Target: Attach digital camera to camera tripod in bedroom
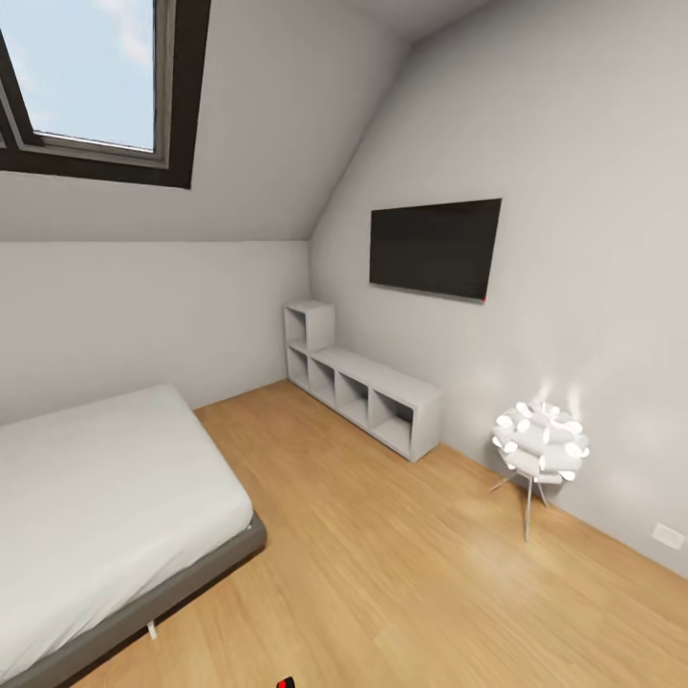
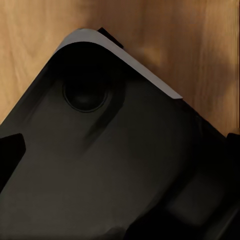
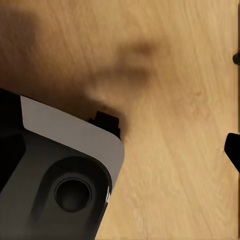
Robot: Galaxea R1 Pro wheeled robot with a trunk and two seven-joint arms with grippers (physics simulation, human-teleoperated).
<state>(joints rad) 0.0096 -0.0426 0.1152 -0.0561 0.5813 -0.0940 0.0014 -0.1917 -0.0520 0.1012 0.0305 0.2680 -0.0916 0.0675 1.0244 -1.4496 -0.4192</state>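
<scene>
Above the light plank floor (image 3: 175, 100), both wrist views look down past the robot's dark base (image 2: 110, 165); whether either pair of jaws is open or closed cannot be told. In the head view, the bedroom holds a grey-white bed (image 1: 96, 506) at the left, a low white cubby shelf (image 1: 368, 387) along the right wall under a black wall screen (image 1: 435, 248), and a white-globed floor lamp (image 1: 540, 444) near that wall. A skylight (image 1: 91, 81) sits in the sloped ceiling.

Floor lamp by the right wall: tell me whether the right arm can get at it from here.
Probably not. The floor lamp stands far across the wooden floor, and the right wrist view looks down at the robot's base.
</scene>
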